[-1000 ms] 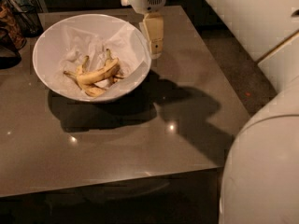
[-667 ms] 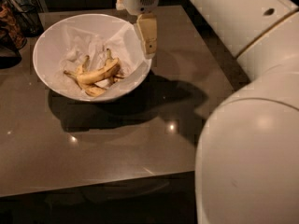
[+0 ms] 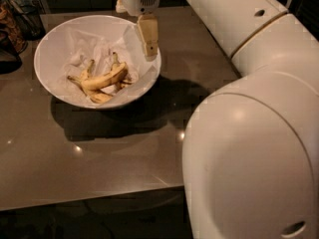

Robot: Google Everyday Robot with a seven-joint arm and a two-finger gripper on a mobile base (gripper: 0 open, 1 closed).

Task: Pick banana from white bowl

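Observation:
The banana [image 3: 105, 77], thick, curved and yellow with brownish blotches, lies in the white bowl [image 3: 37, 59] on crumpled white paper, with thinner banana pieces [image 3: 98, 97] beside it. The bowl stands on the brown table at the back left. My gripper [image 3: 148, 50] hangs down from its white wrist above the bowl's right rim, up and to the right of the banana and apart from it. It holds nothing that I can see.
My large white arm [image 3: 249, 133] fills the right side of the view and covers that part of the table [image 3: 124, 153]. Dark patterned containers [image 3: 15, 21] stand at the back left corner. The table's front edge runs across the lower left.
The gripper has moved left, from just outside the bowl's right side to above its right rim. The arm has swung further into view. The banana and bowl have not moved.

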